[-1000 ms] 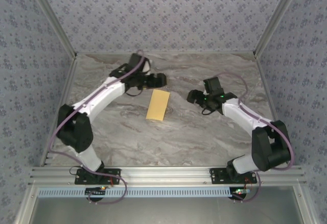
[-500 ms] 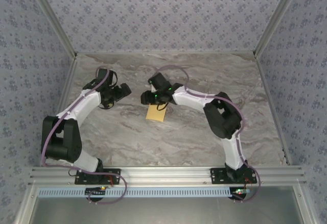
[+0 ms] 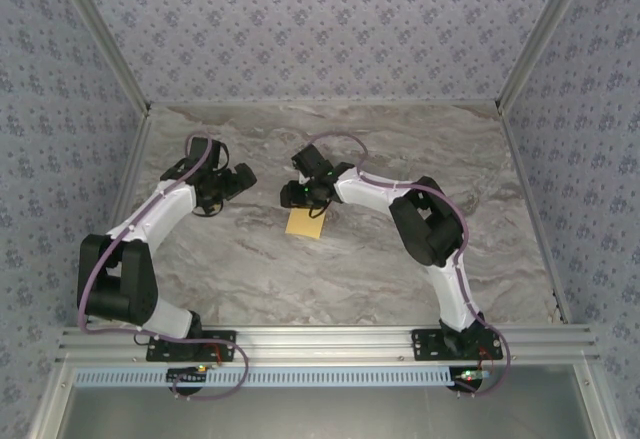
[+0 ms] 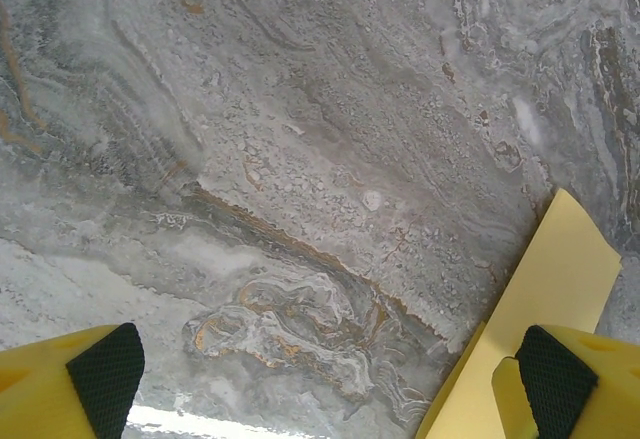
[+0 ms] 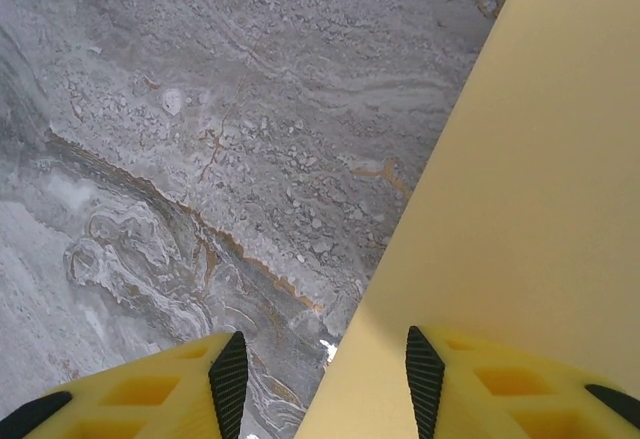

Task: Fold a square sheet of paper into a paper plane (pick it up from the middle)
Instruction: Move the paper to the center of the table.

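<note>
Right gripper (image 3: 298,195), jaws apart, hovers over the far end of the yellow-orange paper sheet (image 3: 306,223) mid-table, straddling one edge. Left gripper (image 3: 240,178), jaws wide apart, sits just left above the marble tabletop (image 3: 420,259).

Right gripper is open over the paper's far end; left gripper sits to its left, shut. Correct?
No. The left gripper is open, not shut: the left wrist view shows its pads wide apart. The rest stands: right gripper open over the paper's far end, left gripper to its left.
</note>
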`<state>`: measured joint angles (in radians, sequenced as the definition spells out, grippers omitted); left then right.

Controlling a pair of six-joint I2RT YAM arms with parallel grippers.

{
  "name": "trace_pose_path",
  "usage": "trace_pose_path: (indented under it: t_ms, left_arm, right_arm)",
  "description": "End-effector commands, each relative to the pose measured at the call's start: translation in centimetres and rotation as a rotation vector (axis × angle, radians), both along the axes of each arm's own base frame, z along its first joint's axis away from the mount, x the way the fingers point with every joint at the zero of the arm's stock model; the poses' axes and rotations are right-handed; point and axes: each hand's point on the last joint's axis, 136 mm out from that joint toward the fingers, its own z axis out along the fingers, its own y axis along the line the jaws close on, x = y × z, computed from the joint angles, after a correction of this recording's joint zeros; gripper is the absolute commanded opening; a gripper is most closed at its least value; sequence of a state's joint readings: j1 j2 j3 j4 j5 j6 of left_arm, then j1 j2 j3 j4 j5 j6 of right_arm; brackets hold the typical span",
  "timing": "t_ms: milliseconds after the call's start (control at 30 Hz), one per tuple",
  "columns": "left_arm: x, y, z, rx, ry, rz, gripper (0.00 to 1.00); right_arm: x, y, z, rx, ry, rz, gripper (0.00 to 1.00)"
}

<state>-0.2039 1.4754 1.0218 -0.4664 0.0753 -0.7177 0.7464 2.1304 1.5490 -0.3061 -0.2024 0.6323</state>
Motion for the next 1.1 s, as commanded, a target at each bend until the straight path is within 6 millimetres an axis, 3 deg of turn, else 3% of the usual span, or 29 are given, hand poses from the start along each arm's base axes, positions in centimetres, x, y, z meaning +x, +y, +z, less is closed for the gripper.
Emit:
trace_pose_path:
  t_ms: [0, 333, 633, 833, 967, 1067]
  left_arm:
    - [0.2, -0.5, -0.1, -0.03, -0.005, -0.01, 0.99]
    - [0.5, -1.5, -0.2, -0.061, -0.001, -0.044, 0.99]
    - [0.6, -3.7, 0.0, -0.095, -0.004, -0.13, 0.99]
    - [0.8, -7.8, 0.8, -0.168, -0.043, -0.261, 0.95]
    - [0.7, -12.3, 1.3, -0.261, -0.062, -0.381, 0.85]
    - [0.1, -15.7, 1.4, -0.324, -0.064, -0.47, 0.73]
  right_arm:
    - [-0.8, -1.0, -1.2, -0.05, 0.025, 0.023, 0.5]
    - [-2.8, -2.5, -3.3, -0.167, 0.063, 0.173, 0.52]
    - [-6.9, -7.8, -4.7, -0.274, 0.079, 0.463, 0.53]
    - [-8.6, -9.3, -2.6, -0.225, 0.057, 0.515, 0.54]
    - [-6.7, -9.8, 1.0, -0.115, 0.004, 0.299, 0.58]
    - [-5.6, -12.3, 3.1, -0.018, -0.008, 0.072, 0.65]
